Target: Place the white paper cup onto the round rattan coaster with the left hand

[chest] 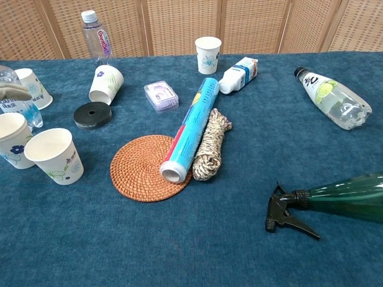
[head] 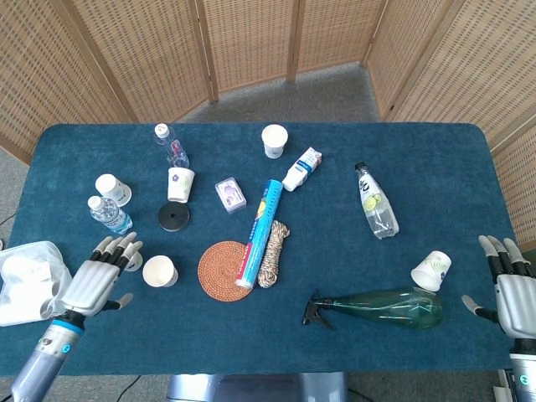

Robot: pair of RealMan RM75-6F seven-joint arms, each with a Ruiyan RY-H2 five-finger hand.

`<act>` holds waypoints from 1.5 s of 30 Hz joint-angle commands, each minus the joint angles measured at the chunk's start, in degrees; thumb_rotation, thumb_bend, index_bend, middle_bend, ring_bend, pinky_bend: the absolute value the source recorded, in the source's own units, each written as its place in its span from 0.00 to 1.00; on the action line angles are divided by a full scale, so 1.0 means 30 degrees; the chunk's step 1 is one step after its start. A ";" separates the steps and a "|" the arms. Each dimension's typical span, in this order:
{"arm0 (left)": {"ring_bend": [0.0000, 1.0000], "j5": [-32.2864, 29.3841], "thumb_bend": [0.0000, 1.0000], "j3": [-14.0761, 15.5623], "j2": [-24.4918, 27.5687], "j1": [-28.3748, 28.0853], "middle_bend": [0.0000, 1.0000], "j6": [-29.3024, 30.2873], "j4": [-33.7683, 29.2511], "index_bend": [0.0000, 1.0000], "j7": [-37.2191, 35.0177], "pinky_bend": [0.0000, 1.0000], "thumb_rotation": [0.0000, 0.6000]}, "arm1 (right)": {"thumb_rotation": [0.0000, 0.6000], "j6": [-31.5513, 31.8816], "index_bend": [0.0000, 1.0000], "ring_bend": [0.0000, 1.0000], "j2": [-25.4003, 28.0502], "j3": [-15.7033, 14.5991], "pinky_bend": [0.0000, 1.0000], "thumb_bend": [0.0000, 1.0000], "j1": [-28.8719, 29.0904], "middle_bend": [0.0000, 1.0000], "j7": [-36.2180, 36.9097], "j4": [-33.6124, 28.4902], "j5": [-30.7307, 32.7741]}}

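Note:
The round rattan coaster (head: 223,270) (chest: 143,168) lies at front centre of the blue table; the end of a blue roll (head: 260,229) rests on its right edge. Two upright white paper cups stand to its left: one (head: 159,270) (chest: 55,155) in plain sight, the other (chest: 11,139) mostly hidden under my left hand in the head view. My left hand (head: 99,277) hovers there with fingers spread and holds nothing; only a fingertip (chest: 14,91) of it shows in the chest view. My right hand (head: 512,291) hovers open at the table's right front corner.
Coiled rope (head: 274,243) lies beside the roll. A green spray bottle (head: 383,308) and a tipped cup (head: 431,270) are at front right. Further back are bottles (head: 375,201) (head: 109,214), more cups (head: 274,140) (head: 180,183), a black disc (head: 173,217) and a purple box (head: 229,193).

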 commanded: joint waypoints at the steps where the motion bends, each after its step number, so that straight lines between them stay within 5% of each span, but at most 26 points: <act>1: 0.00 -0.1136 0.28 -0.0443 -0.0742 -0.0746 0.00 -0.0777 0.0240 0.00 0.0706 0.00 1.00 | 1.00 0.0025 0.00 0.00 0.0036 0.0034 0.23 0.00 -0.0011 0.00 0.0079 -0.0012 0.0027; 10: 0.00 -0.2669 0.28 -0.0638 -0.2089 -0.2063 0.00 -0.1791 0.0817 0.00 0.1883 0.01 1.00 | 1.00 0.0090 0.00 0.00 0.0153 0.0100 0.23 0.00 -0.0048 0.00 0.0323 -0.0049 0.0067; 13: 0.00 -0.2739 0.28 -0.0684 -0.2586 -0.2334 0.00 -0.1596 0.0982 0.02 0.2228 0.09 1.00 | 1.00 0.0072 0.00 0.00 0.0196 0.0116 0.23 0.00 -0.0059 0.00 0.0458 -0.0034 0.0109; 15: 0.04 -0.2578 0.28 -0.0690 -0.2936 -0.2468 0.08 -0.1377 0.1227 0.10 0.2246 0.20 1.00 | 1.00 0.0057 0.00 0.00 0.0237 0.0112 0.23 0.00 -0.0063 0.00 0.0536 -0.0079 0.0100; 19: 0.28 -0.2230 0.29 -0.0706 -0.3557 -0.2709 0.34 -0.0933 0.1725 0.33 0.2400 0.38 1.00 | 1.00 0.0049 0.00 0.00 0.0296 0.0084 0.23 0.00 -0.0073 0.00 0.0570 -0.0138 0.0054; 24: 0.40 -0.2543 0.29 -0.0666 -0.4073 -0.2892 0.47 -0.0640 0.1991 0.38 0.2924 0.43 1.00 | 1.00 0.0099 0.00 0.00 0.0355 0.0127 0.23 0.00 -0.0101 0.00 0.0662 -0.0168 0.0102; 45: 0.39 -0.2920 0.29 -0.2059 -0.5516 -0.4774 0.44 -0.0404 0.1444 0.32 0.3132 0.43 1.00 | 1.00 0.0094 0.00 0.00 0.0421 0.0150 0.23 0.00 -0.0113 0.00 0.0860 -0.0203 0.0106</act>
